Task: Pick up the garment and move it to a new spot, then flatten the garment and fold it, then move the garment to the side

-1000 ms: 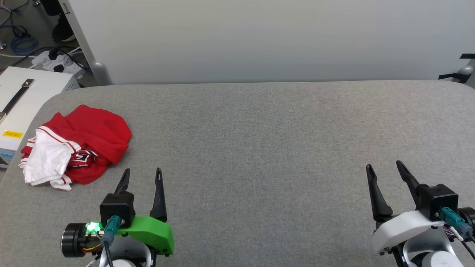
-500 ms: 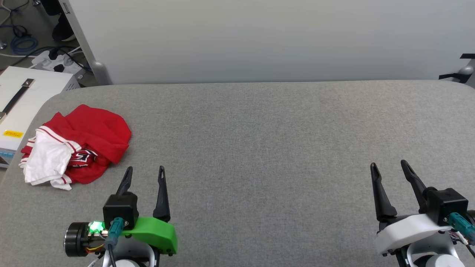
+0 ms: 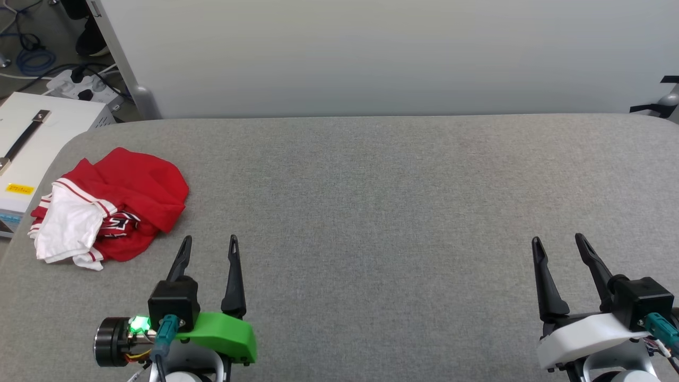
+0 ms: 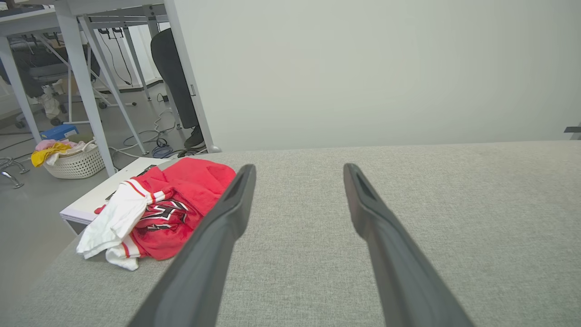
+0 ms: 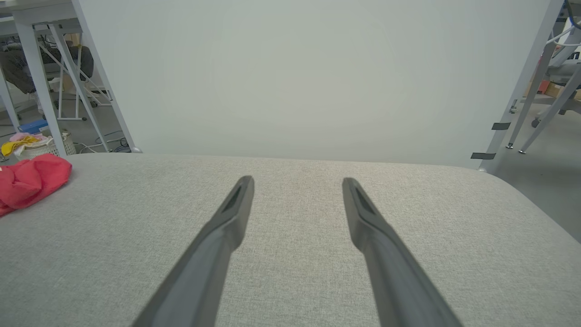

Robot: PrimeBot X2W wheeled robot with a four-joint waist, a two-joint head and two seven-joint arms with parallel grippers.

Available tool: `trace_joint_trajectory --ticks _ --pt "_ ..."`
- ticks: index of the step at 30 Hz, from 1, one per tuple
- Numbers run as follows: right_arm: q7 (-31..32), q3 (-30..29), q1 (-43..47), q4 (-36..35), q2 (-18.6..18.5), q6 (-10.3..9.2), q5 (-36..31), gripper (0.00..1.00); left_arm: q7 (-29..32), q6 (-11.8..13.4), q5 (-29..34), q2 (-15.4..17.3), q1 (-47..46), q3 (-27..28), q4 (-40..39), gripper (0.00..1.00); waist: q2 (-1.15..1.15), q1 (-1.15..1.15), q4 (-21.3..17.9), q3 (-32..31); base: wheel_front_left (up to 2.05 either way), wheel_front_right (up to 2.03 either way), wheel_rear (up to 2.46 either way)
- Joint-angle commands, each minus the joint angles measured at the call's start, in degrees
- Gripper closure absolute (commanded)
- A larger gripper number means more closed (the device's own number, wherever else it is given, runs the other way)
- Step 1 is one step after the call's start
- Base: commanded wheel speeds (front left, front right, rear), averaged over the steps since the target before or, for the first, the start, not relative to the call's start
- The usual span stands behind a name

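In the head view the left gripper (image 3: 209,240) is hanging over the grey padded table (image 3: 371,212) with its two dark fingers spread apart and nothing between them. The red jersey T-shirt (image 3: 122,204) is lying crumpled just ahead of it and off to its left, near the table's corner, with a white sleeve bunched on top; the two are not touching. The right gripper (image 3: 557,239) is sitting well apart from the shirt, its fingers likewise parted and empty. In the left wrist view the shirt is showing just left of the left finger, black white-outlined lettering peeking from its folds, while a laundry basket (image 4: 77,161) is standing on the floor farther left. In the right wrist view the parted fingers are pointing toward a white panel (image 5: 290,77), and a red edge of the shirt is lying far to their left.
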Motion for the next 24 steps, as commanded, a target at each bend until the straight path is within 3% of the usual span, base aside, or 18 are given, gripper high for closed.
trace_joint_trajectory --ticks 1,24 --pt "-0.7 0.0 0.6 -0.6 0.0 -0.02 0.5 0.0 -0.6 0.1 -0.3 0.2 0.7 -0.2 -0.2 0.0 0.0 0.0 0.0 0.0 0.0 0.0 0.0" --pt "-3.3 -0.3 2.3 -1.5 0.1 -0.03 2.9 0.0 -3.3 0.2 -0.5 -0.2 1.4 -1.0 0.0 0.0 0.0 0.0 0.3 0.3 0.0 0.0 0.0"
